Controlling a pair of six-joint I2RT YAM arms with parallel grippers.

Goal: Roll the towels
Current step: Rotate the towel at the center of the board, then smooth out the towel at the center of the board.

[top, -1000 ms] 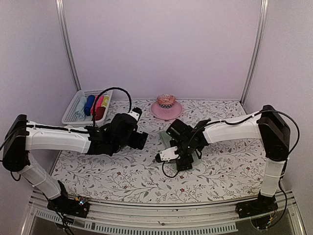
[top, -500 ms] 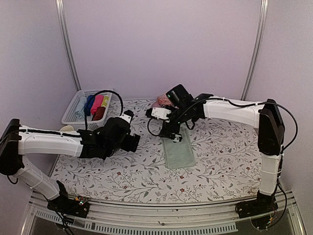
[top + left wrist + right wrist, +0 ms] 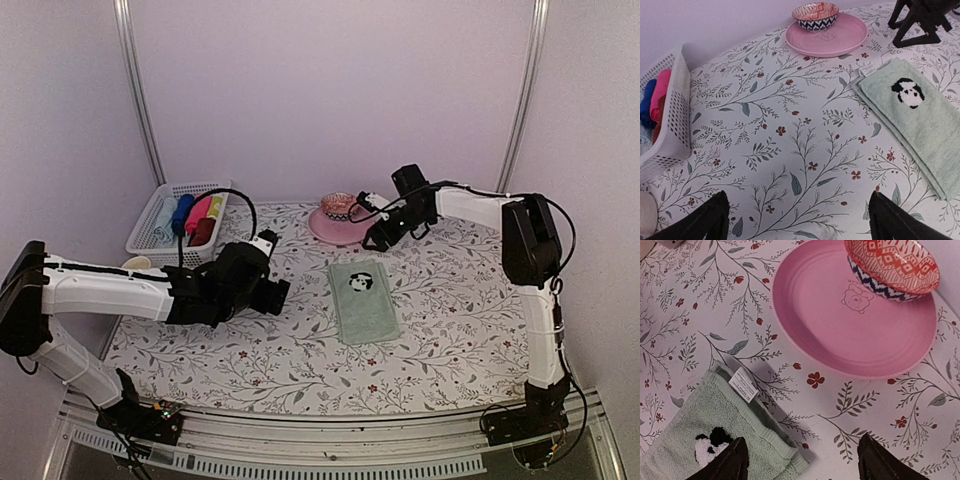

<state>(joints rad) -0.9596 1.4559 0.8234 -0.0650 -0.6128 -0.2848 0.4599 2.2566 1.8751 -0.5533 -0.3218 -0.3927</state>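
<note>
A pale sage green towel (image 3: 364, 300) with a black-and-white round motif lies flat and folded lengthwise at the middle of the table; it also shows in the left wrist view (image 3: 920, 125) and the right wrist view (image 3: 715, 440). My right gripper (image 3: 378, 238) hangs open over the towel's far corner, beside the pink plate, its jaws (image 3: 804, 439) wide with nothing between them. My left gripper (image 3: 278, 292) is open to the left of the towel, over bare floral cover (image 3: 799, 200), holding nothing. A dark red roll (image 3: 203, 232) lies in the basket.
A pink plate (image 3: 338, 226) with a patterned bowl (image 3: 339, 206) on it stands at the back, just beyond the towel. A white basket (image 3: 150, 225) at the back left holds several rolled cloths. A beige round object (image 3: 137, 263) sits by the basket's near side.
My right arm has swung from over the towel to the far side by the pink plate, leaving the towel flat. Its jaws have narrowed a little. The left gripper shifted slightly.
</note>
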